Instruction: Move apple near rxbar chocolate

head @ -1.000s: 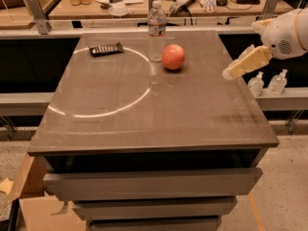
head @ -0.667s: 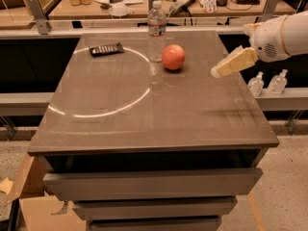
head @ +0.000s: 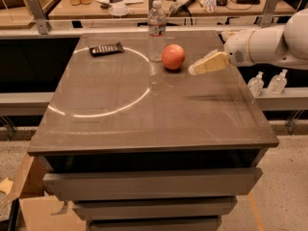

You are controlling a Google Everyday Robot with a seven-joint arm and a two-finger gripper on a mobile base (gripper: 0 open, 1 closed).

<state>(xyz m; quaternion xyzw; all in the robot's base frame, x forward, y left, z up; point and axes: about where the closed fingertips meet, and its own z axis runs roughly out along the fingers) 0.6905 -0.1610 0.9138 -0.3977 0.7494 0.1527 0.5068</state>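
A: Entry, tabletop layout. Reference is the water bottle (head: pixel 156 30), upright near the far edge of the table (head: pixel 144 124).

B: Where is the apple (head: pixel 173 57)?

A: Just right of the bottle and a little nearer the camera, resting on the tabletop. Close beside the bottle, whether touching I cannot tell.

B: Chocolate bar (head: pixel 106 48)?

A: Left of the bottle, well apart from it, lying flat at about the same depth. So the bottle stands between bar and apple.

B: Gripper (head: pixel 196 69)?

A: Right of the bottle, farther out than the apple, held above the tabletop. It points leftward toward the bottle's side, with a small gap between its tip and the apple. The white arm (head: pixel 269 44) comes in from the right edge.

B: How far open?

A: Fully open. Nothing visible in its grasp.

B: Other notes?

A: A bright ring of light (head: pixel 101 113) lies on the surface, left of the bottle and nearer the camera.
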